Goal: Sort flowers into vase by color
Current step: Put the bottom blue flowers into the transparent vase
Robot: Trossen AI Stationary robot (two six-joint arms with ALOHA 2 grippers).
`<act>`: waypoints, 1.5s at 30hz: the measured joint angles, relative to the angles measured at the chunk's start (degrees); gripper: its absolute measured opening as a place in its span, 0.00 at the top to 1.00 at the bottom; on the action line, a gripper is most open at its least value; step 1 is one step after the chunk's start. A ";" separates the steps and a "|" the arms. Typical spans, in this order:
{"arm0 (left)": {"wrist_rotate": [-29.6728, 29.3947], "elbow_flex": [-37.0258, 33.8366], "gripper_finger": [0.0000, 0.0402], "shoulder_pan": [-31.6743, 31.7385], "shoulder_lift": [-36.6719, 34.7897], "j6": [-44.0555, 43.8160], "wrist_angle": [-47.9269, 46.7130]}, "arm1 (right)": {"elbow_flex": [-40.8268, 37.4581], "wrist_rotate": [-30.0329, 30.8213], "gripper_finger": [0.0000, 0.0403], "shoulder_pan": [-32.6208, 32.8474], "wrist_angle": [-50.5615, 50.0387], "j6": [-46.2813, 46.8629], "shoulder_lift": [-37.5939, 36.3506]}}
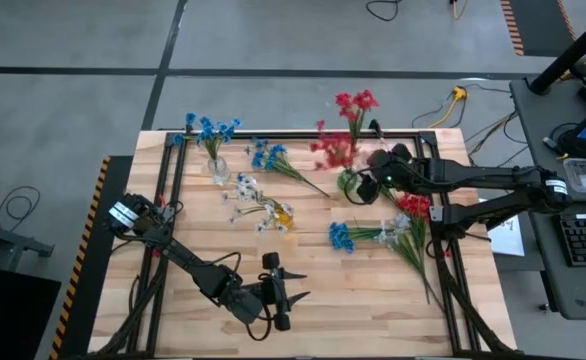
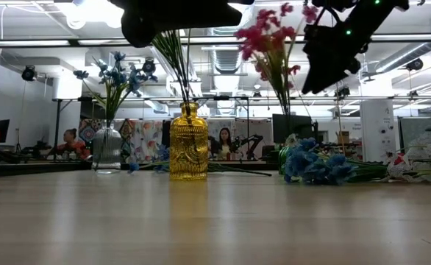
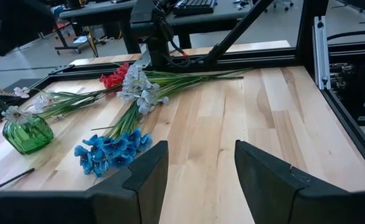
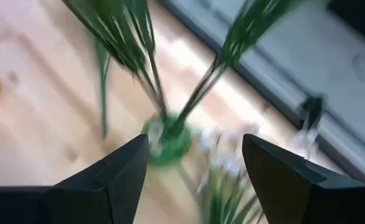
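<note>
Two red flowers (image 1: 345, 128) stand with their stems in a green vase (image 1: 350, 184) near the table's far right. My right gripper (image 1: 368, 183) hovers open just above that vase (image 4: 165, 140), its fingers to the right of the stems without touching them. A clear vase (image 1: 218, 168) holds blue flowers (image 1: 211, 130). A yellow vase (image 1: 284, 214) holds white flowers (image 1: 245, 188). One loose blue flower (image 1: 270, 155) lies behind it. Loose blue (image 3: 111, 149), white (image 3: 139, 87) and red (image 3: 114, 78) flowers lie on the table's right side. My left gripper (image 1: 298, 290) waits open near the near edge.
A black frame (image 1: 443, 135) runs around the tabletop. Bare wood (image 3: 232, 124) lies between my left gripper (image 3: 201, 152) and the loose flowers. In the low view the yellow vase (image 2: 188, 151) stands in front, the clear vase (image 2: 107, 147) to its left. People sit in the room beyond.
</note>
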 joint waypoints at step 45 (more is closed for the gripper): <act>0.04 0.00 0.57 0.00 0.01 -1.06 -0.02 | -12.88 -14.15 0.40 23.47 5.15 0.75 15.42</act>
